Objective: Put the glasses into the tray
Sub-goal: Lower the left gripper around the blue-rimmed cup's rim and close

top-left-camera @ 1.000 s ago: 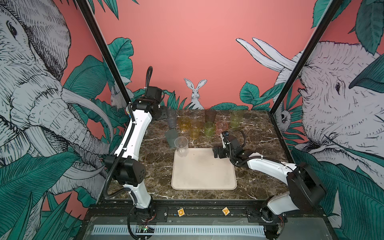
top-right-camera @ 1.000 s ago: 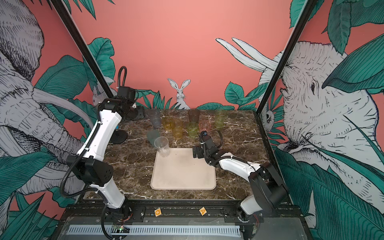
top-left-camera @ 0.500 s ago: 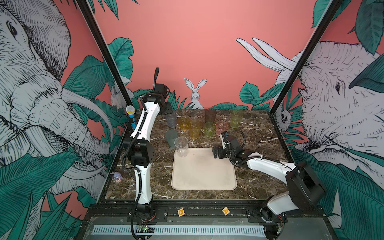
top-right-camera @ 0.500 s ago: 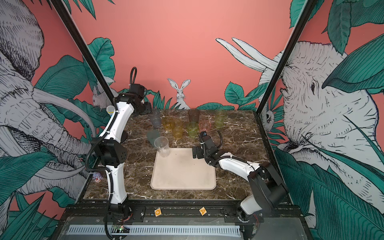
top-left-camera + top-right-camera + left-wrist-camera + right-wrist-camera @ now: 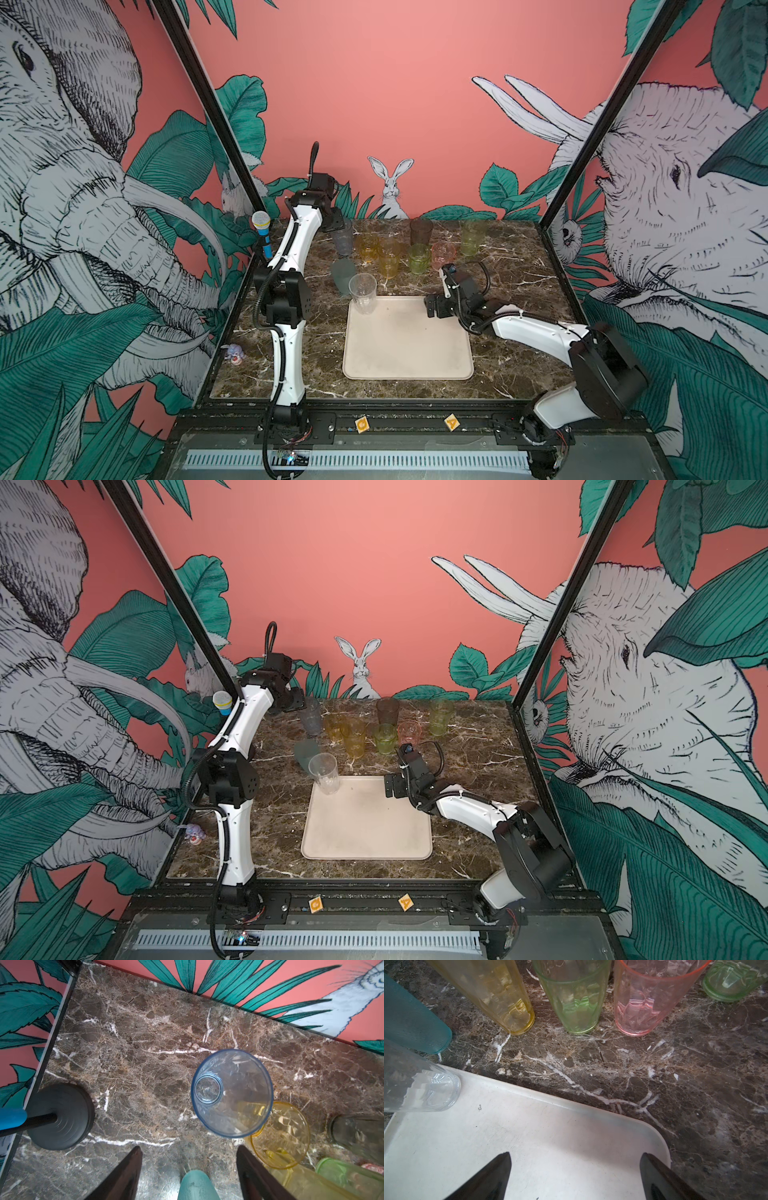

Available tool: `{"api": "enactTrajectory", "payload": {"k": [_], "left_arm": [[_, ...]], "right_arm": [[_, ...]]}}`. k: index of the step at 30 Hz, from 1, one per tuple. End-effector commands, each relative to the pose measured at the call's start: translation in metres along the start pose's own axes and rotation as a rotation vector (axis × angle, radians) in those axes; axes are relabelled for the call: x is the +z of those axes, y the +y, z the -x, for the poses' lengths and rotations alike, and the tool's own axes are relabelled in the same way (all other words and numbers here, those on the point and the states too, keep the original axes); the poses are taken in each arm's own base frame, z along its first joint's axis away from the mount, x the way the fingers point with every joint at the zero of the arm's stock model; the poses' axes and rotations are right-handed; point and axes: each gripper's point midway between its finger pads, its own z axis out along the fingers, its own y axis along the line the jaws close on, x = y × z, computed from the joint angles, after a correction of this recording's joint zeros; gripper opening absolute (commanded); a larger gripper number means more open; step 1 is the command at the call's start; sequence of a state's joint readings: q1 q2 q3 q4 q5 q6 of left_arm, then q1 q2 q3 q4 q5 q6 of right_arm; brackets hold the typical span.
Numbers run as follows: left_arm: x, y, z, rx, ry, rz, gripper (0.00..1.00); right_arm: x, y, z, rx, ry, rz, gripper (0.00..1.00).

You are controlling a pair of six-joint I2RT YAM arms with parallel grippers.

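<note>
Two hands [image 5: 187, 1150] [image 5: 575, 1155]; nine glasses [image 5: 363, 293]; one tray [image 5: 407, 353]

in the left wrist view the frame edge cuts the teal glass [image 5: 196, 1185], so only one end shows. the smoky grey glass [image 5: 357, 1134] is blurred and cut too; the pink glass [image 5: 372, 1166] is only a sliver. of the toy microphone [image 5: 11, 1118] only a blue piece shows. in the right wrist view the clear glass [image 5: 421, 1088], the yellow glass [image 5: 500, 995] and the short green glass [image 5: 575, 997] lose their upper parts at the edge. in a top view, left of centre, the left arm [image 5: 245, 712] hides the microphone's handle.
</note>
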State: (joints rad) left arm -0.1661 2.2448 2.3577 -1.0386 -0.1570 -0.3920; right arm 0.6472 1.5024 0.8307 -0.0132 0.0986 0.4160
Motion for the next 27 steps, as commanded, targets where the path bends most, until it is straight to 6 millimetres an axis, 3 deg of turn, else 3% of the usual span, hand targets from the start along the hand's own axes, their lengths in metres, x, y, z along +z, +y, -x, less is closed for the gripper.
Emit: {"api": "enactTrajectory", "payload": {"k": [1, 14, 27], "left_arm": [[-0.004, -0.003, 0.020, -0.022, -0.065, -0.024, 0.73], [0.034, -0.012, 0.025, -0.082, -0.083, -0.048, 0.65], [0.057, -0.002, 0.018, -0.131, -0.039, -0.032, 0.32]], "right_arm": [[-0.005, -0.002, 0.018, 0.005, -0.044, -0.017, 0.99], [-0.009, -0.005, 0.021, 0.026, -0.058, -0.005, 0.99], [-0.005, -0.006, 0.019, 0.033, -0.050, -0.006, 0.99]]}}
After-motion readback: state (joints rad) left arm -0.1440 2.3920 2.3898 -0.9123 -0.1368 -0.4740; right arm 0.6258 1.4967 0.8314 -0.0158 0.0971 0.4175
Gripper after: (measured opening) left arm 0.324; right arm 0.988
